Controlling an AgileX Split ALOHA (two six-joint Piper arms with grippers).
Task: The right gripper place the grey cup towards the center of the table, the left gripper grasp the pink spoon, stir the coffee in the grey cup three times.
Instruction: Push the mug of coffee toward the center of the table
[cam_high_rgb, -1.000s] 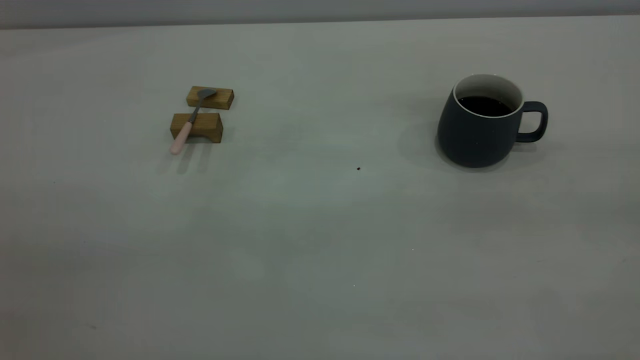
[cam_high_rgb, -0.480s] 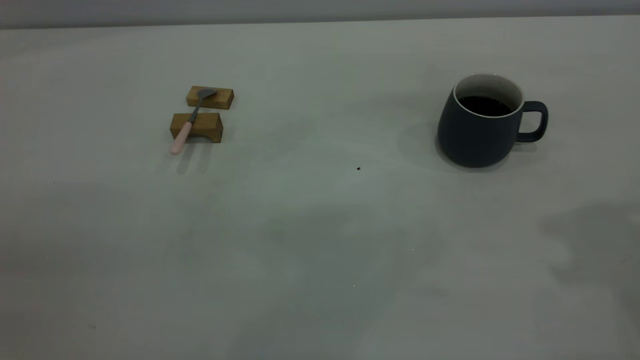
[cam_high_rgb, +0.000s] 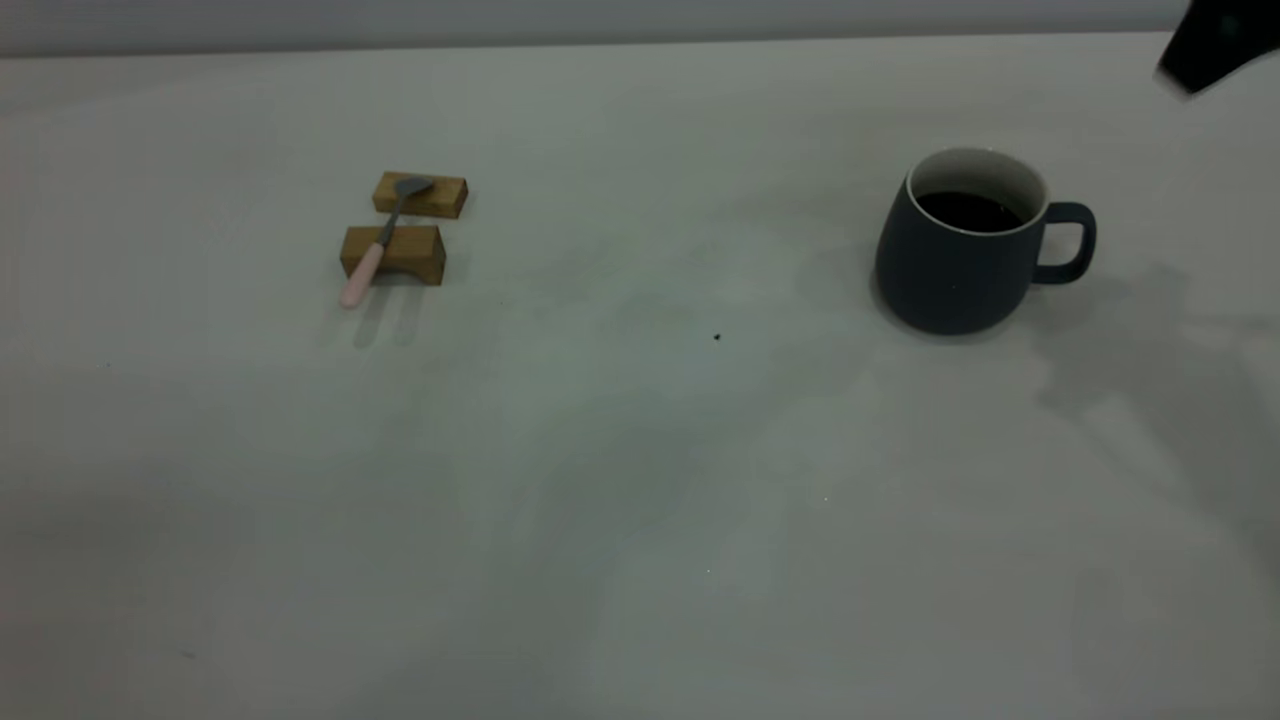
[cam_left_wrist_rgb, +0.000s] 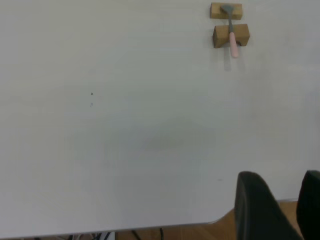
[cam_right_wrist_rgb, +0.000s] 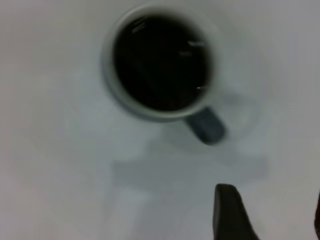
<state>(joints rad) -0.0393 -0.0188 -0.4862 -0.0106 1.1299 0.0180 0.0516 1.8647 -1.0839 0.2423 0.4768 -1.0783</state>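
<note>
Newly arrived at the exterior view's upper right corner, the right gripper (cam_right_wrist_rgb: 267, 212) hangs above the grey cup (cam_high_rgb: 965, 242), fingers spread and empty. Coffee (cam_high_rgb: 968, 211) fills the cup at right of the table (cam_high_rgb: 640, 500). At upper left, the pink spoon (cam_high_rgb: 380, 243) lies across two wooden blocks (cam_high_rgb: 405, 226). Far off, the left gripper (cam_left_wrist_rgb: 280, 207) is spread too.

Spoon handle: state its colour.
Pale pink, with a grey metal neck and bowl. The pink spoon shows best in the exterior view, lying across two wooden blocks.
</note>
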